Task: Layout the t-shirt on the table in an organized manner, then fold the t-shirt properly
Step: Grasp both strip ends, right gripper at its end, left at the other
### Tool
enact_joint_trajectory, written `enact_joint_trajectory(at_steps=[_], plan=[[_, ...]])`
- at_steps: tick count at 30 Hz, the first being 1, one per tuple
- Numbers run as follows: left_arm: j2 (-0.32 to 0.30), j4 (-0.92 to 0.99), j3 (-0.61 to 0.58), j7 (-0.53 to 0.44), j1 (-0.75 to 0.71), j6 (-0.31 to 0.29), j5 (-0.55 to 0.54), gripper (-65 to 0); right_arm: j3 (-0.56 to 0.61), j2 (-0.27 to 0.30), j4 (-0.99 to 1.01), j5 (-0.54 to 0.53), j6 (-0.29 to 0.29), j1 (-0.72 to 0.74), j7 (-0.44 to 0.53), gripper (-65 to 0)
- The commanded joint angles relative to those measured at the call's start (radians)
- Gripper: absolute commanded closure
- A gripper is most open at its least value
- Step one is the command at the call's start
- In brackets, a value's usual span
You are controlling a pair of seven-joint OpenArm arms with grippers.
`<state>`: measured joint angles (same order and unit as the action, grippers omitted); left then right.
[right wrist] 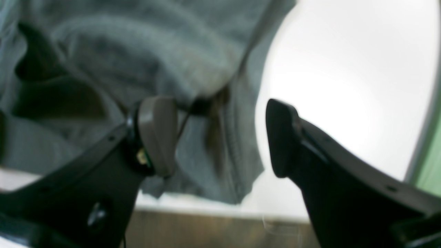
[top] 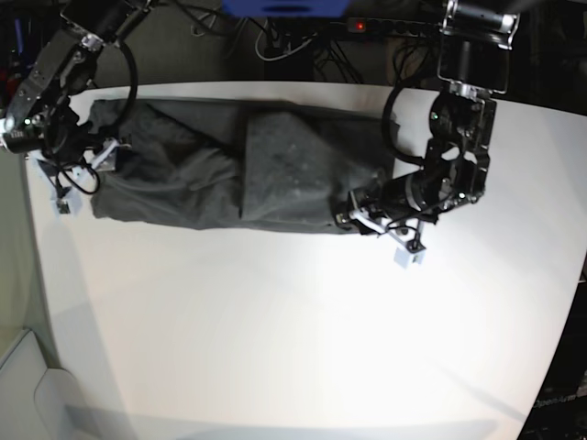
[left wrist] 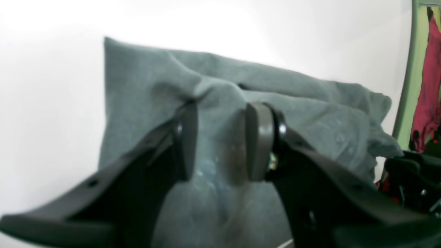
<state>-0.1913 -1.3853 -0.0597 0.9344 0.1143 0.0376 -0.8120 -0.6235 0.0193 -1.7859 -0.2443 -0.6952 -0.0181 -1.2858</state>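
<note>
The t-shirt (top: pixel 229 174) lies stretched in a long rumpled band along the far edge of the tabletop (top: pixel 303 339), one layer folded over its middle. The left end effector (left wrist: pixel 217 141) hovers part open over a fold of cloth at the band's end toward the right edge. The right end effector (right wrist: pixel 220 137) stands wide at the opposite end, one finger (right wrist: pixel 156 134) above the fabric, gripping nothing.
</note>
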Motion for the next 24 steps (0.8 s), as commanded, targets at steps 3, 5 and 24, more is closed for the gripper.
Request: enact_joint_trajectory(at_steps=[3,5,24], plan=[[-0.003,-0.022,0.001,-0.005,0.017,-0.005,-0.017,-23.5,-0.002,0.035,0.068,-0.017,-0.003,0.023,0.024,-41.1],[-0.003,-0.022,0.001,-0.005,0.017,-0.005,-0.017,-23.5,-0.002,0.043,0.107,-0.017,-0.003,0.036,0.024,-41.1],[-0.001,-0.024,0.002,-0.005,0.017,-0.005,-0.019,-23.5,-0.005,0.038,0.286,-0.019,-0.003,0.057,0.094,-40.5]])
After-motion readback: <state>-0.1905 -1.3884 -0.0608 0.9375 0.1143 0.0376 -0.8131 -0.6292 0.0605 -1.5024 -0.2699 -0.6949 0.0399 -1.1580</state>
